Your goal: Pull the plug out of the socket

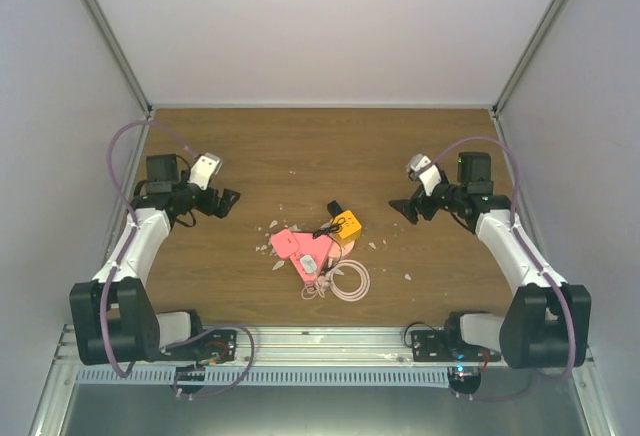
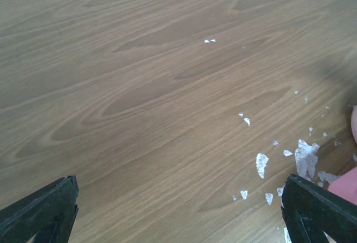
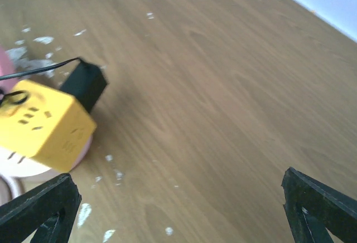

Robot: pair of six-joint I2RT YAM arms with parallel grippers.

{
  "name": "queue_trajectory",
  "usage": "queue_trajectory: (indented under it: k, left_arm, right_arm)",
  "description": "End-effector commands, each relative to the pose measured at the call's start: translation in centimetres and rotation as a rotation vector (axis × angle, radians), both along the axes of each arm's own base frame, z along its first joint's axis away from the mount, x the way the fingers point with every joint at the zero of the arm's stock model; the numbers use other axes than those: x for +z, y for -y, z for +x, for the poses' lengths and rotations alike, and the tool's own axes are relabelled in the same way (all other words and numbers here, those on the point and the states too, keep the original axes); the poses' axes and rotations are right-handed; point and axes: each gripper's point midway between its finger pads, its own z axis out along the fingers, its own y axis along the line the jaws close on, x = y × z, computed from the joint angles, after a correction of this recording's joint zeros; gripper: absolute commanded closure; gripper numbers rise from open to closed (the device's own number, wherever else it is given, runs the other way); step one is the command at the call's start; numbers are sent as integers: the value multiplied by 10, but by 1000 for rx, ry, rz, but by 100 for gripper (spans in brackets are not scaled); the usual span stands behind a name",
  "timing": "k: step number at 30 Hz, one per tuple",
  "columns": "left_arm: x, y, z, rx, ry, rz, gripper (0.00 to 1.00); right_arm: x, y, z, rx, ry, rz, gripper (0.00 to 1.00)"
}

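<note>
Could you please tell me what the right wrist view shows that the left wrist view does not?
Only the right wrist view shows the yellow socket block, with the black plug against its far face and a thin black cable leading off left. The left wrist view adds little of its own: mostly bare wood, plus a cluster of white scraps at lower right. Both show the wooden table, a sliver of something pink at one edge, and wide-open jaws holding nothing: left gripper, right gripper.
</note>
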Motion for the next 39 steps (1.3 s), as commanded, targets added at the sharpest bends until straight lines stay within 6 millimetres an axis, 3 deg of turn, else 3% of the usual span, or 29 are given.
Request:
queue_trajectory:
  k: [1, 12, 17, 24, 28, 34, 39]
  left_arm:
    - [12, 14, 0, -66, 90, 56, 1]
    - [25, 27, -1, -101, 143, 77, 1]
    - [25, 34, -3, -129, 139, 51, 1]
    - [21, 42, -7, -148, 117, 14, 1]
    - [22, 45, -8, -154, 115, 3, 1]
    - [24, 46, -10, -154, 115, 2, 1]
    - [22, 44, -12, -143, 115, 14, 1]
  right_arm:
    - [-13, -27, -34, 178, 20, -53, 0]
    - [-61, -60, -134, 593, 66, -220, 1]
    - [-77, -71, -167, 740, 46, -248, 10]
    - [-95, -91, -193, 847, 24, -277, 42]
    - [-105, -102, -199, 874, 13, -298, 52]
    - [-119, -121, -193, 849, 25, -330, 69]
    - [-131, -131, -185, 842, -2, -366, 76]
